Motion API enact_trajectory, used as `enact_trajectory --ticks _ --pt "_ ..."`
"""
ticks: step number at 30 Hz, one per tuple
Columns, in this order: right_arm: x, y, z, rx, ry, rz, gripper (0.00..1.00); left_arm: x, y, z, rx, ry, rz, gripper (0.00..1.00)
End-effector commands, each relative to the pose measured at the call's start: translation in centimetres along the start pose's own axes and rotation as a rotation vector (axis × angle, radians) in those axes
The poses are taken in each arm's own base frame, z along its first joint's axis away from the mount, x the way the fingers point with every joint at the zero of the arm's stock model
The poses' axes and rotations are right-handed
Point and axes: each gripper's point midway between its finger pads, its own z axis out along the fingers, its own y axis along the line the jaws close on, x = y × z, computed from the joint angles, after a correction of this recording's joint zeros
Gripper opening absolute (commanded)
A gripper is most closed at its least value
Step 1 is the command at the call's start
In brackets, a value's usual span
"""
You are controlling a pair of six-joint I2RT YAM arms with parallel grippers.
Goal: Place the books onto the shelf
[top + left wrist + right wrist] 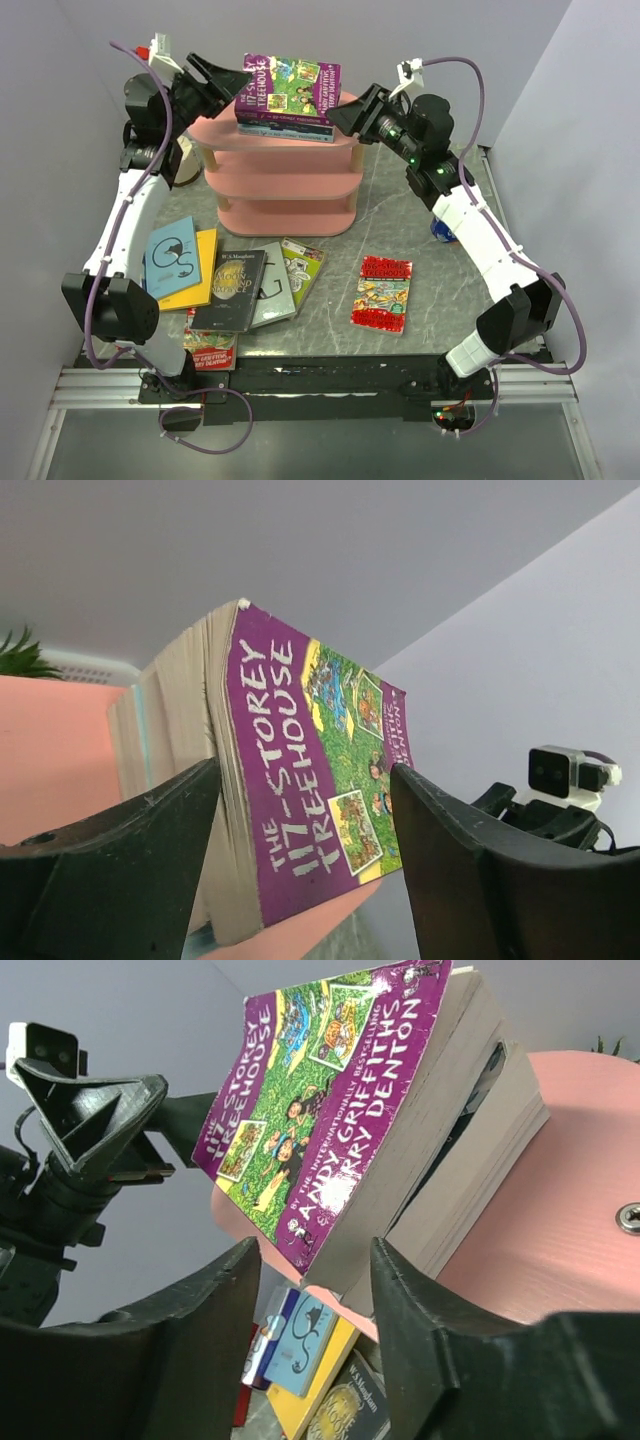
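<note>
purple book [290,88]: lies flat on a short stack [285,128] on the top board of the pink shelf [285,190], skewed a little against the books under it.
left jaws: spread to either side of the purple book's left end. A gap shows on the cover side, so nothing is gripped.
right jaws: parted at the book's right corner, clear of it, holding nothing.
done: by my reading, a few books are shelved, all on the top board. No book is seen on the two lower boards.
left to do: at least eight on the tabletop [330,320]. The light blue book [172,256] lies on the yellow book [203,280], and the black book [230,290] lies over the grey book [274,285]. The green book [302,265] is just beside them and the red book [383,293] is well apart. One more book [210,350] sits at the near edge.
around: pale roll [186,160] behind the left arm; blue thing [441,232] behind the right arm, too hidden to name.
in the way: the near-edge book is partly under the left arm [125,230]. The pile overlaps, so the upper books likely go first.
</note>
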Motion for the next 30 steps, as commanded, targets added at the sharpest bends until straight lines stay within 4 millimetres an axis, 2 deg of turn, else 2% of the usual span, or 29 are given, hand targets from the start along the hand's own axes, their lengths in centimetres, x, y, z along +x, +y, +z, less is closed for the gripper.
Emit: enact_trajectory --ticks 1,5,6,7,8,9,10,11,12,13,14,15,16,17,18,19,20,21,22,23,24,25,26,27,28,30 --pt "-4.1 2.0 -2.4 -0.02 -0.113 -0.024 0.6 -2.7 -0.5 -1.5 -0.003 -0.046 0.01 0.75" --pt "-5.4 1.9 -4.2 0.011 -0.164 -0.028 0.66 -4.1 -0.7 -3.7 -0.04 -0.118 0.039 0.75" --pt "-5.2 1.6 -4.5 0.022 -0.165 -0.027 0.67 -3.7 -0.2 -4.2 -0.057 -0.12 0.039 0.75" --pt "-5.5 2.0 -5.2 0.015 -0.18 -0.033 0.67 -4.1 -1.3 -5.2 -0.046 -0.148 0.05 0.75" --pt "-5.5 2.0 -5.6 0.019 -0.19 -0.033 0.67 -4.0 -1.5 -5.6 -0.045 -0.156 0.053 0.74" --pt "-4.9 1.6 -5.8 0.016 -0.191 -0.032 0.65 -3.4 -0.9 -6.0 -0.06 -0.154 0.046 0.72" --pt "-5.0 2.1 -6.6 -0.001 -0.206 -0.04 0.64 -3.3 -1.9 -6.9 -0.041 -0.158 0.052 0.68" --pt "-4.7 2.3 -7.0 -0.015 -0.209 -0.047 0.62 -3.0 -2.2 -7.3 -0.029 -0.157 0.052 0.61" --pt "-3.5 1.4 -7.2 -0.002 -0.193 -0.04 0.58 -2.0 -1.5 -7.6 -0.032 -0.143 0.038 0.57" --pt "-3.5 1.7 -8.0 -0.01 -0.204 -0.036 0.56 -1.7 -2.3 -8.5 -0.02 -0.144 0.037 0.52" --pt "-2.8 1.5 -8.4 -0.013 -0.194 -0.036 0.52 -1.4 -2.3 -9.1 -0.027 -0.146 0.041 0.42" --pt "-0.5 -0.3 -8.5 0.017 -0.152 -0.022 0.51 -0.2 -2.2 -10.2 -0.044 -0.142 0.038 0.39" --pt "-0.3 0.0 -9.6 0.003 -0.17 -0.024 0.5 0.4 -2.2 -10.8 -0.056 -0.147 0.052 0.36" --pt "0.8 -0.6 -10.0 0.009 -0.159 -0.015 0.48 0.7 -1.7 -11.5 -0.091 -0.177 0.057 0.28" --pt "3.9 -2.9 -10.3 0.05 -0.108 0.008 0.47 3.2 -0.6 -11.7 -0.131 -0.144 0.046 0.24" --pt "4.9 -3.5 -11.1 0.069 -0.094 0.005 0.46 4.1 -1.0 -13.0 -0.154 -0.145 0.079 0.21" --pt "6.5 -4.9 -11.5 0.109 -0.062 0.014 0.46 5.0 0.7 -13.6 -0.25 -0.159 0.084 0.17" --pt "9.5 -6.9 -11.9 0.16 0.001 0.029 0.46 8.2 0.9 -13.9 -0.264 -0.097 0.083 0.17" --pt "11.1 -7.8 -12.3 0.183 0.042 0.028 0.46 10.7 2.3 -14.5 -0.321 -0.028 0.092 0.18" --pt "13.3 -9.0 -12.9 0.226 0.106 0.039 0.46 12.1 3.3 -14.8 -0.362 -0.005 0.093 0.23" --pt "16.3 -10.3 -13.6 0.255 0.174 0.047 0.47 14.9 5.0 -15.4 -0.407 0.047 0.09 0.27" --pt "17.3 -10.8 -14.2 0.274 0.187 0.04 0.47 16.1 5.9 -15.8 -0.424 0.079 0.097 0.3" --pt "18.4 -11.1 -14.8 0.279 0.208 0.041 0.48 16.8 6.7 -16.1 -0.436 0.091 0.097 0.35" --pt "20.5 -12.0 -15.7 0.297 0.247 0.045 0.48 17.6 7.5 -16.7 -0.448 0.099 0.097 0.36" --pt "20.9 -11.6 -16.2 0.291 0.247 0.027 0.48 17.4 7.3 -16.8 -0.438 0.09 0.111 0.37" --pt "22.5 -12.3 -17.4 0.308 0.275 0.027 0.47 15.5 5.1 -16.2 -0.363 0.035 0.142 0.36"
